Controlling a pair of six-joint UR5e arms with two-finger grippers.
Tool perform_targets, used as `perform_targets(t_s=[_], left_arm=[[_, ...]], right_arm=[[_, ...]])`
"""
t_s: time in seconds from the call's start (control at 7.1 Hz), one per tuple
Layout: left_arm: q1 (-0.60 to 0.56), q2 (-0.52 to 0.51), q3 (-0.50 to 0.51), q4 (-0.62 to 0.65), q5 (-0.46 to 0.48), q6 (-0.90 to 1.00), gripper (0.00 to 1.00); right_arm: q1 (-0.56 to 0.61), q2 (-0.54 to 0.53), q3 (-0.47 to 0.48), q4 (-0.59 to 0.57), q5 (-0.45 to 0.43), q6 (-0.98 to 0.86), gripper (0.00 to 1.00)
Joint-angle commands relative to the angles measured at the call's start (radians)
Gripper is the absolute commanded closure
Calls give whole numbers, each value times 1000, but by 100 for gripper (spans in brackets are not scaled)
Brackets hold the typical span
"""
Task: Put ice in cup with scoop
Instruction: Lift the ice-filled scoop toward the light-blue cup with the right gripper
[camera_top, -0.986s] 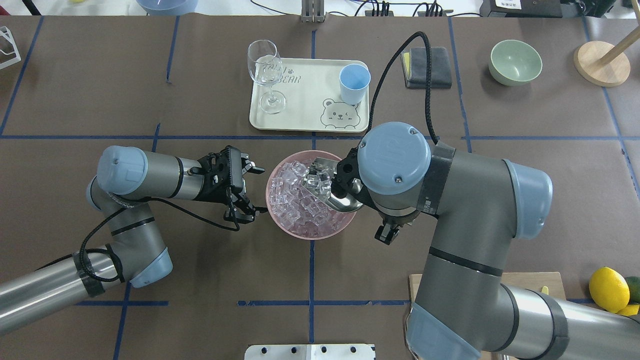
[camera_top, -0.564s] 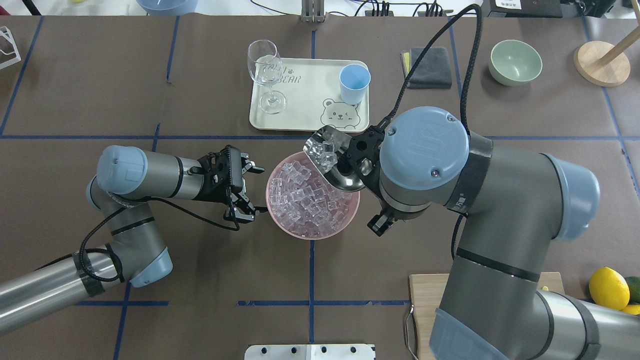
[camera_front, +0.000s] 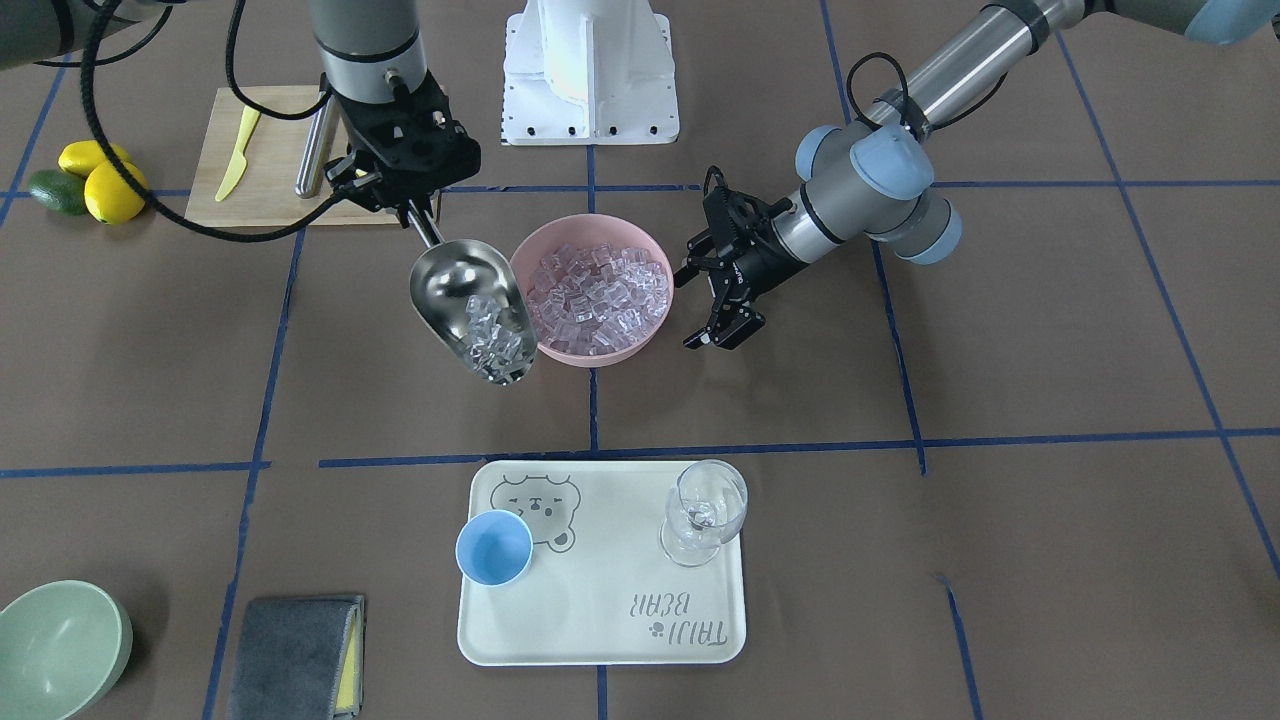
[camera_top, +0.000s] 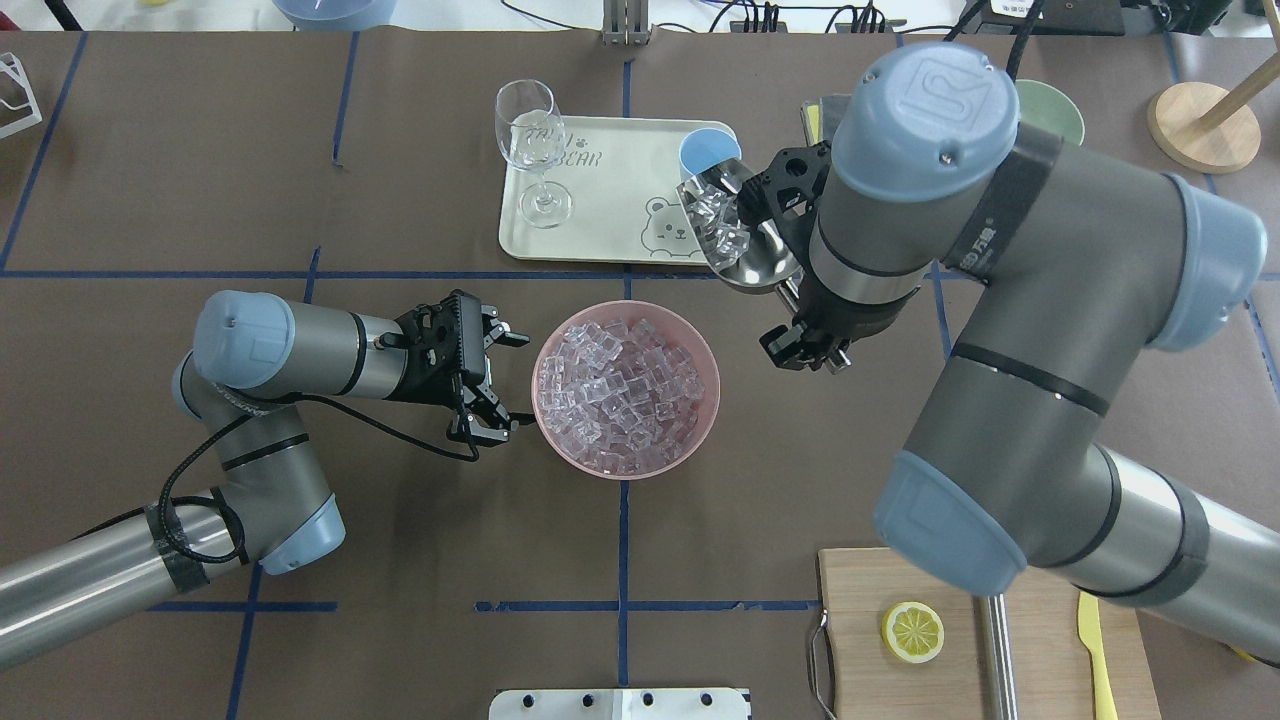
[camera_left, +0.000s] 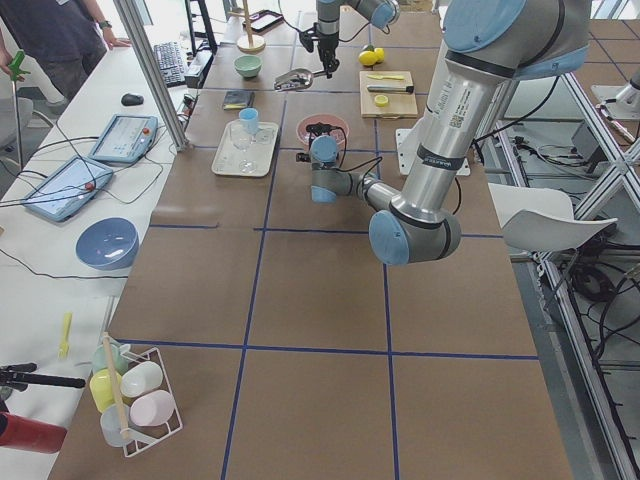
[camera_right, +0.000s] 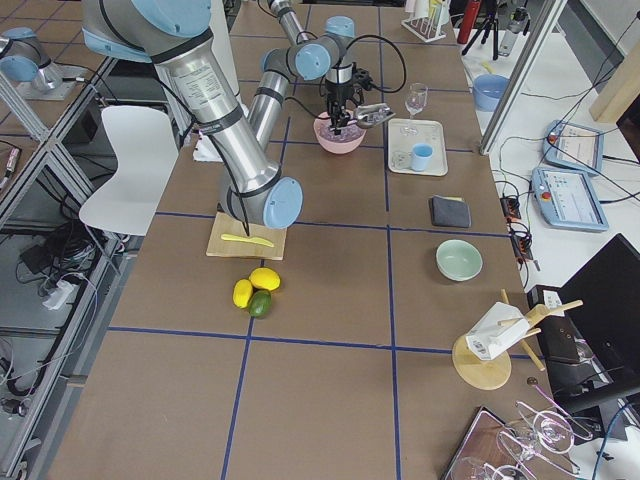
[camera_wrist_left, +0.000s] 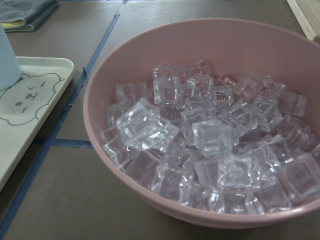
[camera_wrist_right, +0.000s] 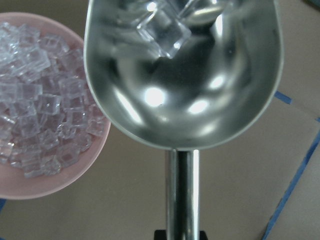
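My right gripper (camera_top: 805, 345) is shut on the thin handle of the steel scoop (camera_top: 738, 240). It holds the scoop in the air beyond the pink bowl (camera_top: 700, 400). Several ice cubes (camera_top: 712, 218) lie in the trough, also shown in the front view (camera_front: 492, 340) and the right wrist view (camera_wrist_right: 162, 30). In the overhead view the scoop's mouth is over the tray's right corner and overlaps the light-blue cup (camera_top: 698, 152). The cup (camera_front: 494, 547) stands empty on the tray. The pink bowl (camera_wrist_left: 95, 100) is full of ice (camera_wrist_left: 200, 135). My left gripper (camera_top: 515, 380) is open and empty, just left of the bowl.
The cream tray (camera_top: 610, 180) also bears a clear wine glass (camera_top: 530, 140). A green bowl (camera_front: 55, 645) and a grey cloth (camera_front: 295, 640) lie on the right far side. A cutting board (camera_top: 1040, 600) with a lemon slice (camera_top: 912, 632) and a yellow knife (camera_top: 1095, 650) is near my right base.
My right arm has lifted the scoop with ice out of the pink bowl and carried it away toward the tray and the cup. The left arm has not moved.
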Motion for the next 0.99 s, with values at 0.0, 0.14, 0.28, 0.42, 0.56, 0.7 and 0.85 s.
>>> perform_targets(t_s=[0.0, 0.14, 0.28, 0.42, 0.56, 0.7, 0.85], left_arm=[[0, 0, 0, 0, 0, 1, 0], [2, 0, 0, 0, 0, 1, 0], [2, -2, 0, 0, 0, 1, 0], [2, -2, 0, 0, 2, 1, 0], [2, -2, 0, 0, 0, 1, 0], [2, -2, 0, 0, 0, 1, 0], [2, -2, 0, 0, 2, 1, 0]], right_arm=[[85, 58, -125, -3, 54, -36, 100], [119, 101, -206, -3, 76, -81, 100], [142, 128, -275, -3, 75, -131, 100], [162, 151, -336, -5, 75, -188, 100], [172, 198, -422, -10, 67, -219, 100], [174, 242, -505, -13, 61, -251, 100], [174, 257, -518, -58, 41, -303, 100]])
